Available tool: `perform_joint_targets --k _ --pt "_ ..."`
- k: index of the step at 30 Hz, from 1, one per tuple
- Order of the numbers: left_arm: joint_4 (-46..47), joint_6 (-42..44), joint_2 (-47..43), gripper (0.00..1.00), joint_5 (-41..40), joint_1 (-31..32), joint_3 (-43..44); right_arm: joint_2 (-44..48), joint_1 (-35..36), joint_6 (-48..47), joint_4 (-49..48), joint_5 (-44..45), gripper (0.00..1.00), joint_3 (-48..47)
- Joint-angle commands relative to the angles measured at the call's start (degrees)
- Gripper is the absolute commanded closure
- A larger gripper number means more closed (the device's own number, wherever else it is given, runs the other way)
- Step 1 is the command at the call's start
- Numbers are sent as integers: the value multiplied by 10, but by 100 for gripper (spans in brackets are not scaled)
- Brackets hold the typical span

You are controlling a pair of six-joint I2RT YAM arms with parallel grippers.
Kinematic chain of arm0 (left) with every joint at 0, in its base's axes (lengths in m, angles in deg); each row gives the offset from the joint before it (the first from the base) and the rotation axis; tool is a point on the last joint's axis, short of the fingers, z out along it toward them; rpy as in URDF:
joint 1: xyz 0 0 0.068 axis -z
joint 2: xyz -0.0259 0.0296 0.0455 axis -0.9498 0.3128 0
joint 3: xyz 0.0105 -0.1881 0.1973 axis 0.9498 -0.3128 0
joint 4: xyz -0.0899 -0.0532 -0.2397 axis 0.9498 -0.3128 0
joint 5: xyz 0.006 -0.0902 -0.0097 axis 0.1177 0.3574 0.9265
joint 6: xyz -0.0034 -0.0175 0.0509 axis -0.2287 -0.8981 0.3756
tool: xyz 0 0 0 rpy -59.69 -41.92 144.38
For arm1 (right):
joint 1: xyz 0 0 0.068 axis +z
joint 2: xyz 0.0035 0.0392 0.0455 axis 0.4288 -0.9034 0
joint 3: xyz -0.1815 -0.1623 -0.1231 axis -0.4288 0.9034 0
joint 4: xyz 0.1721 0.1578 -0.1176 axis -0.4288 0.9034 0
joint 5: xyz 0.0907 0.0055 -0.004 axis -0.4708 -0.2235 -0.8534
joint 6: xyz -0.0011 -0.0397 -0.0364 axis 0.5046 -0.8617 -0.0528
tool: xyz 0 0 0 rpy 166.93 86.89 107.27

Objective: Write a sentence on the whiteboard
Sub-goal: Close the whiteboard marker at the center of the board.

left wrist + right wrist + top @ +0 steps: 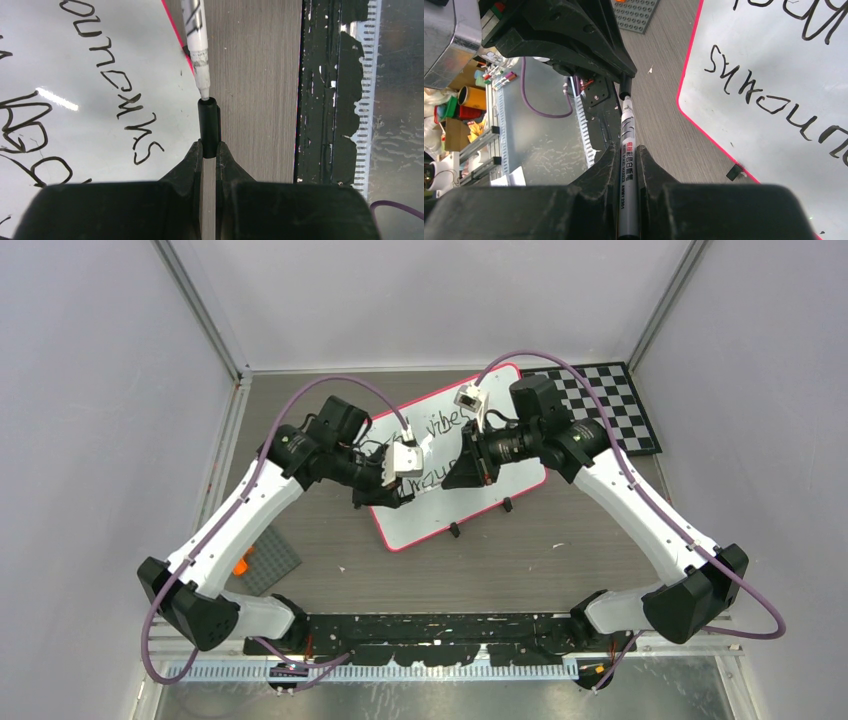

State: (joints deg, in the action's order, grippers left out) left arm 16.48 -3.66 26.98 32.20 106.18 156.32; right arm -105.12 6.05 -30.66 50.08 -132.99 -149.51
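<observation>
Left end effector (209, 150) fills the near view, fingers pressed onto the black cap (209, 117), which sticks straight out ahead of them, open mouth forward. Right at that mouth sits the nib of the marker (196, 40). It's touching the rim, maybe barely inside, too close to call. Marker and cap lie nearly end to end, but in the left wrist view the barrel leans a touch off the cap's line. By my read, the capping push turns on that small angle. Both hang above bare worktop (260, 75), just beside the red rim of the whiteboard (425, 520), which lies flat and skewed mid-worktop beneath the two wrists. On it the sentence (114, 75) shows in two black lines, so the writing looks done. Over to the right end effector (628, 150): clamped on the marker's barrel, nib aimed at the left arm's cap. Neither arm is nearer; they meet tip to mouth. Far right lies the checkerboard mat (610, 400).
</observation>
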Motion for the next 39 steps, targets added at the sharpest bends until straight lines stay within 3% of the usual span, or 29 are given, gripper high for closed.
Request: perform_joint_targets --k 1,11,25,39 --pt "13 -15 14 100 34 7 32 -1 7 -3 -13 -1 100 -23" --pt "37 -51 27 100 50 9 59 -8 10 -10 -13 6 100 -20" --pt "183 -196 38 100 91 31 82 -20 26 2 -30 -5 100 -14" --pt "279 -239 37 100 120 56 99 -36 58 -28 -11 4 100 -15"
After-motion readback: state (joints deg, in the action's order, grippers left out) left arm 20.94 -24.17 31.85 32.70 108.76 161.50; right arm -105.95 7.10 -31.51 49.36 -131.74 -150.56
